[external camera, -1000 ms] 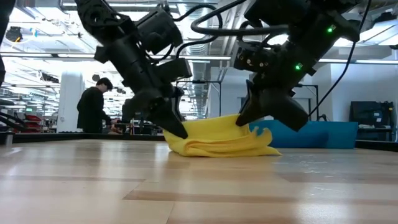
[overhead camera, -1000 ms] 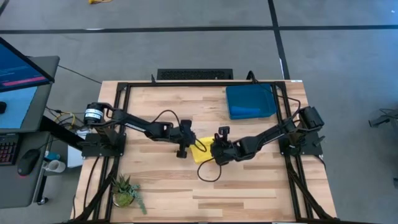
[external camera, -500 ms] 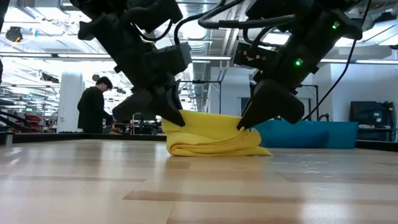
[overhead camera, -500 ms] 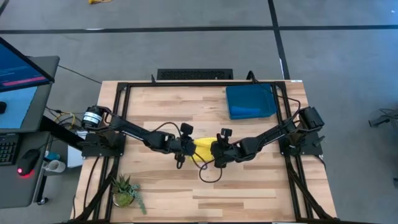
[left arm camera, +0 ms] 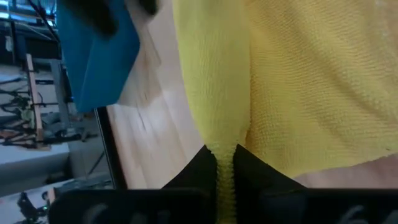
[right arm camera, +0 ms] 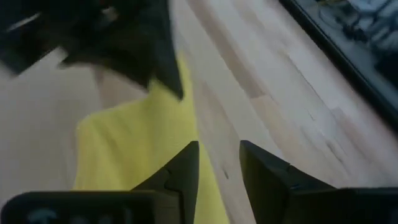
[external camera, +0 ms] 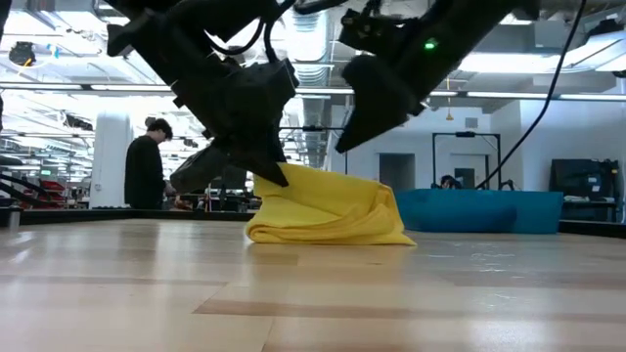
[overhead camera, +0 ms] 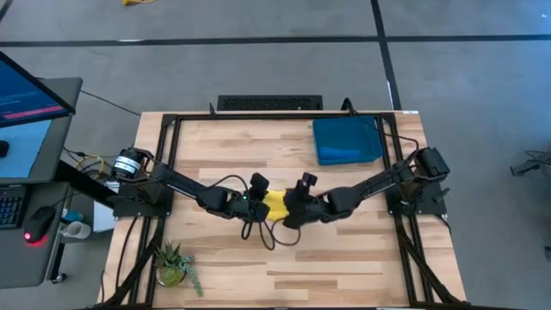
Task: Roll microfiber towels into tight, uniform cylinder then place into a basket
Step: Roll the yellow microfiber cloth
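Note:
The yellow towel (overhead camera: pixel 275 205) lies bunched in loose folds at the table's middle, its underside on the wood (external camera: pixel 328 227). My left gripper (overhead camera: pixel 256 200) is shut on its left end. My right gripper (overhead camera: pixel 295 207) hangs open just above the towel's right end (external camera: pixel 357 117), touching nothing; wood and yellow cloth show between its fingers (right arm camera: pixel 217 152). The teal basket (overhead camera: pixel 347 122) stands at the far right, with the blue towel (overhead camera: pixel 340 156) lying in it. My left gripper pinches a raised fold of the yellow towel (left arm camera: pixel 224 163) between its two fingers, at the bundle's upper left end (external camera: pixel 284 178). The fingers slant down from the table's left. That end is pulled up into a peak while the rest of the bundle lies slack on the table.
A small potted plant (overhead camera: pixel 172 263) stands at the near left corner. Black frame rails (overhead camera: pixel 164 164) run along both table sides. A cable loop (overhead camera: pixel 277 238) hangs under the grippers. A person (external camera: pixel 147 171) stands in the room beyond the table.
My right gripper has opened, let go of the towel's right end and risen clear of it. My left gripper has kept its hold and pulled its end up. The towel has drawn into a narrower bundle, peaked at the left and slumped at the right.

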Available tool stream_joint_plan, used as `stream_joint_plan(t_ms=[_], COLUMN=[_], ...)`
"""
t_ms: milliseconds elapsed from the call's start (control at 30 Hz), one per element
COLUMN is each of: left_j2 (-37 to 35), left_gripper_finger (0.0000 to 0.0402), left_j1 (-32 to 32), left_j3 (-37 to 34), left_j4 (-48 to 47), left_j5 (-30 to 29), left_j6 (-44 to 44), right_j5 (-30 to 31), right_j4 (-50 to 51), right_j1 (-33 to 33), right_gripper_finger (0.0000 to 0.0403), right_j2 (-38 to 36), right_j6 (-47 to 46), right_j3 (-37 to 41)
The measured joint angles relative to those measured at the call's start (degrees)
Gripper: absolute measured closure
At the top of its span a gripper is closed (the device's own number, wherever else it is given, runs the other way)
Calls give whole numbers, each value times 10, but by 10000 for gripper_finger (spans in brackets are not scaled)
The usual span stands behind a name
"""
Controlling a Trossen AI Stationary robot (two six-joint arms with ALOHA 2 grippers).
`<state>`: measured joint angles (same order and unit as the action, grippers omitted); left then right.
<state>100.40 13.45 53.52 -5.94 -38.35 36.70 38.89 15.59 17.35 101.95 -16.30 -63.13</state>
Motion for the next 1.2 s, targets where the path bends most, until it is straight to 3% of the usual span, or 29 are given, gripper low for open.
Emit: stream_joint_plan(t_ms=[100, 333, 767, 1067, 1200], left_j2=[0, 0, 0, 0, 0], left_gripper_finger=[388, 388, 384, 302, 266], left_j1=[1, 1, 1, 0, 0], left_j3=[0, 0, 0, 0, 0], left_j4=[1, -7, -19, -41, -85], left_j5=[0, 23, 52, 66, 42], left_j6=[13, 28, 17, -57, -112], right_j5=[-13, -117, -178, -193, -194], right_j4=[-21, -78, -84, -74, -65], right_j1=[-20, -52, -46, -53, -55], right_gripper_finger=[273, 302, 332, 337, 337], right_j2=[9, 56, 100, 117, 116], right_j6=[-31, -39, -29, -27, -27], right_j3=[-1, 0, -2, -2, -2])
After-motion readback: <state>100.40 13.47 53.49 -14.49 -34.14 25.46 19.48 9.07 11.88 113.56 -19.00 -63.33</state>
